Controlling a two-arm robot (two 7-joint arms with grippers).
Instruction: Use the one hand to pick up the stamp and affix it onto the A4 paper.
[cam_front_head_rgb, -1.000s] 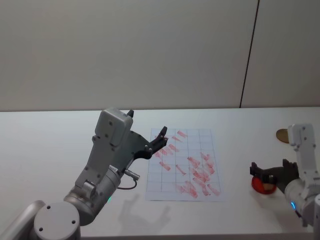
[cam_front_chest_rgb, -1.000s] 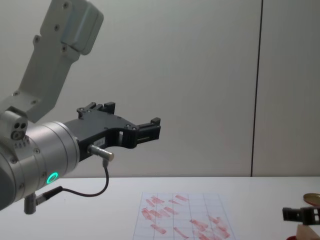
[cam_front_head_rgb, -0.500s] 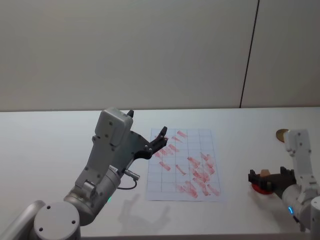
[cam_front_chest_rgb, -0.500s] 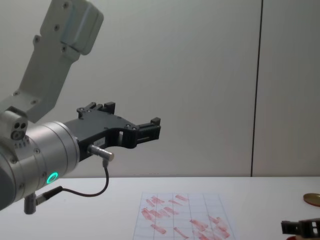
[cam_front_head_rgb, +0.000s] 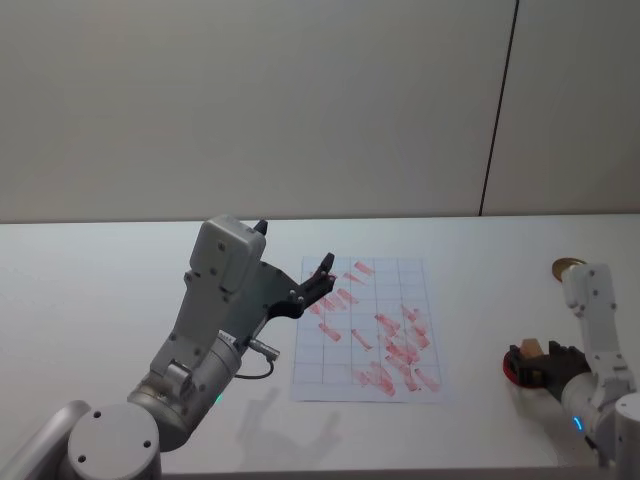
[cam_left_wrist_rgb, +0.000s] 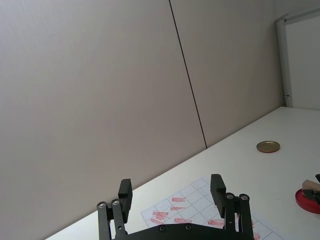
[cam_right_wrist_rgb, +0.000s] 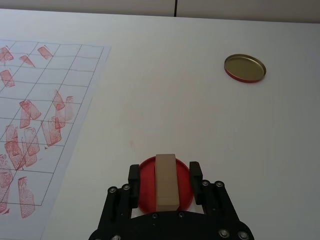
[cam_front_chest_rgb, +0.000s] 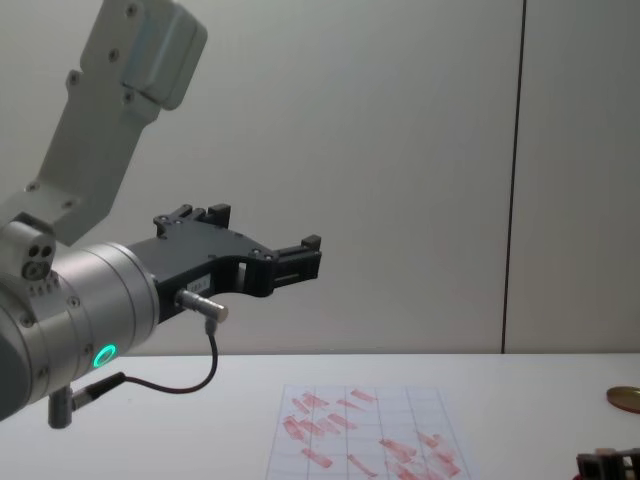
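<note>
The right gripper (cam_right_wrist_rgb: 164, 171) straddles the stamp (cam_right_wrist_rgb: 166, 185), its fingers apart and clear of the block. The stamp rests on the red ink pad (cam_right_wrist_rgb: 145, 192) toward the table's (cam_right_wrist_rgb: 170, 85) right edge, beside the A4 paper (cam_right_wrist_rgb: 47, 100). The left gripper (cam_left_wrist_rgb: 171, 186), fingers spread, hangs raised near the paper's left edge.

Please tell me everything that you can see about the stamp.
The stamp is a small, plain block of pale tan wood, long and rectangular. It lies on the round red ink pad, to the right of the paper. The right gripper is open around it: its fingers stand one on each side, with gaps, not touching it.
</note>
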